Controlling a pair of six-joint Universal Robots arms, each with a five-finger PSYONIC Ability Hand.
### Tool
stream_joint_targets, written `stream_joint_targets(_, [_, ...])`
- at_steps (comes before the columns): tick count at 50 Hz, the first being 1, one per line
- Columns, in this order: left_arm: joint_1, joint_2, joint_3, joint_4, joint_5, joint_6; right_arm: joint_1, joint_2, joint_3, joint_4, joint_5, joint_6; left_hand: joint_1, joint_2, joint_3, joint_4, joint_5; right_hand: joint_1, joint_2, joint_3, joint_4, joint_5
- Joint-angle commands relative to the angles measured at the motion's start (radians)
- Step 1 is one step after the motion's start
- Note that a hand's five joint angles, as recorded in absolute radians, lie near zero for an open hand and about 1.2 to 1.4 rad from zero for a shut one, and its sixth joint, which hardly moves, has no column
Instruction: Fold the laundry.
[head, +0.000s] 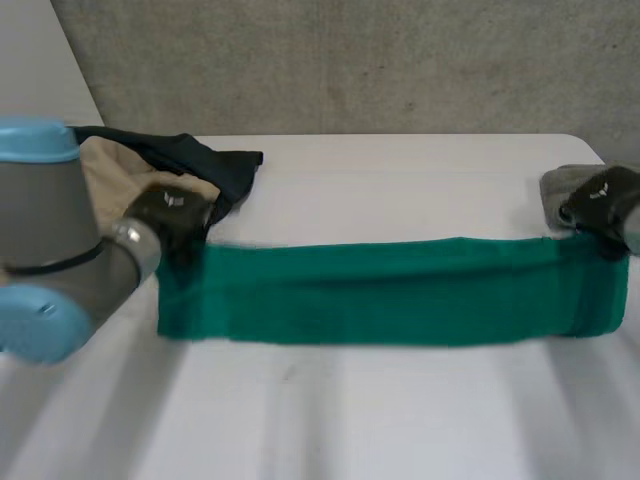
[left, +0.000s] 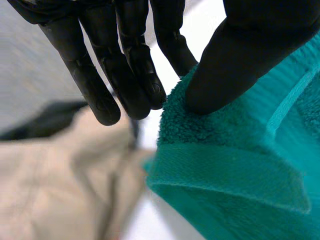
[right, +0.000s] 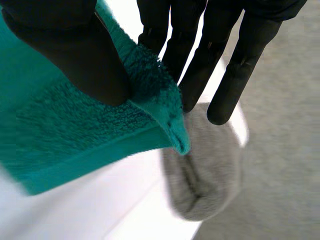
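Pinching the green towel at its two far corners, the left robot hand and right robot hand are holding it stretched above the tabletop. Either shallow pinch may be risking a slip, and the beige garment alongside may be risking a snag.

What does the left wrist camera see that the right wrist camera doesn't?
The left wrist view adds a beige cloth and a dark cloth lying beyond the fingertips of the left hand. The right wrist view adds a grey bundle by the fingertips of the right hand. Both share the green towel above the white table: each hand pinches one corner of it between thumb and fingers.
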Motion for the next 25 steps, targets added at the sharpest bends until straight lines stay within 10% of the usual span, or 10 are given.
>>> stream_joint_targets(1, [-0.001,-0.147,0.403,0.271,-0.044,0.011,0.047,0.090,-0.188,-0.413,0.082,0.100,0.254,0.198,0.201,0.195,0.218,0.270,0.220,0.211,0.200,0.235])
stream_joint_targets(10, [0.007,-0.132,0.468,0.753,-0.048,-0.005,0.046,0.016,-0.166,-0.895,0.080,0.344,0.254,0.198,0.201,0.195,0.218,0.270,0.220,0.211,0.200,0.235])
stream_joint_targets(25, [-0.004,-0.123,0.174,0.571,-0.053,-0.005,0.044,0.085,-0.046,-0.737,0.009,0.361,0.254,0.198,0.201,0.195,0.218,0.270,0.220,0.211,0.200,0.235])
